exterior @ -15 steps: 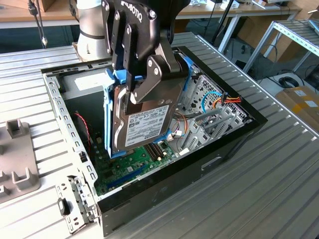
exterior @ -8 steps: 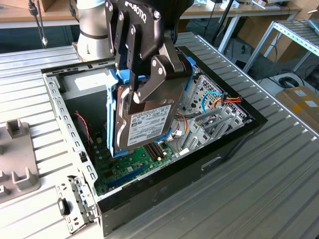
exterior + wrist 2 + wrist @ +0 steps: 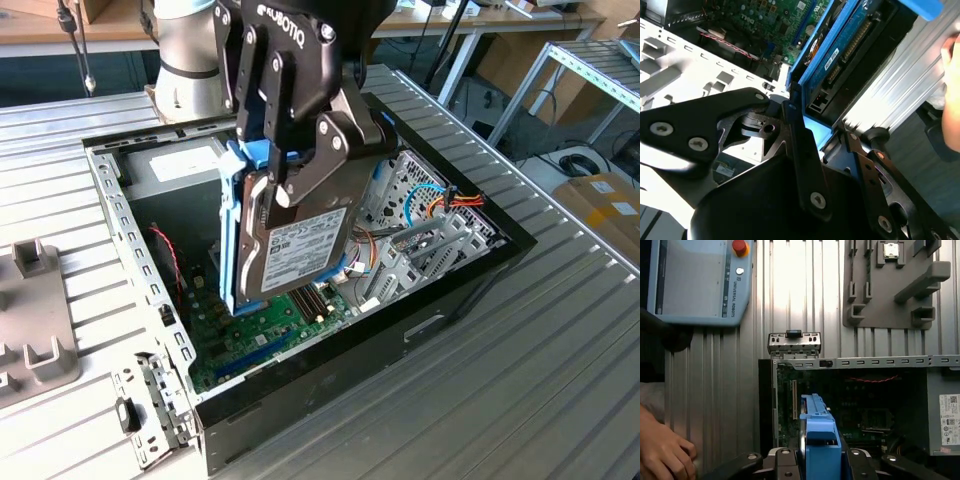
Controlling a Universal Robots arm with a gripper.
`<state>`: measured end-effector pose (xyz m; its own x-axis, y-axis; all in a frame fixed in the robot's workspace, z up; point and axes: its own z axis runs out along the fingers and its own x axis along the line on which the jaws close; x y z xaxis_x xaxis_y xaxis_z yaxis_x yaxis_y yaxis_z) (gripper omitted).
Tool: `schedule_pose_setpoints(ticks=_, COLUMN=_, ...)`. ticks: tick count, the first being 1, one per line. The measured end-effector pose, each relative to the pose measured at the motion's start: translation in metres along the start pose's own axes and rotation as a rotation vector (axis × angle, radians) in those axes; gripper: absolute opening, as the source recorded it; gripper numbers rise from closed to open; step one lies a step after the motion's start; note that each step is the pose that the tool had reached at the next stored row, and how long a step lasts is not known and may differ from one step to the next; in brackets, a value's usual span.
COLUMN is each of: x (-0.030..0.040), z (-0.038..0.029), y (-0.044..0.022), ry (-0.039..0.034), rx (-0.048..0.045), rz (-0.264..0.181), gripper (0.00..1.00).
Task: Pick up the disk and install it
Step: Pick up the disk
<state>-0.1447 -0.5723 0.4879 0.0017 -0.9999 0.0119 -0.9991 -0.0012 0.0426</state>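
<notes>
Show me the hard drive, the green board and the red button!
hard drive (image 3: 305,250): exterior view, on its white label.
green motherboard (image 3: 235,335): exterior view, on a bare green patch.
red button (image 3: 739,246): first wrist view, on its round top.

disk: matt grey metal, blue plastic sides | table: ribbed metal
</notes>
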Motion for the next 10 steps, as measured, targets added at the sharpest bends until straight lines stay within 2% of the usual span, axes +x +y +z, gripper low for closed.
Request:
schedule_pose_setpoints(ticks=3, x=0.0, z=0.0001, y=-0.0022, ry=0.0008, rx=0.0003, rz=-0.017, gripper=0.37)
schedule_pose_setpoints(ticks=5, x=0.0, z=0.0002, y=-0.0064, ry=0.0008, rx=0.0003, rz=-0.017, gripper=0.37)
schedule_pose_setpoints(ticks=10, x=0.0, z=0.0001, y=-0.0117, ry=0.0008, rx=0.0003, rz=-0.017, gripper=0.37)
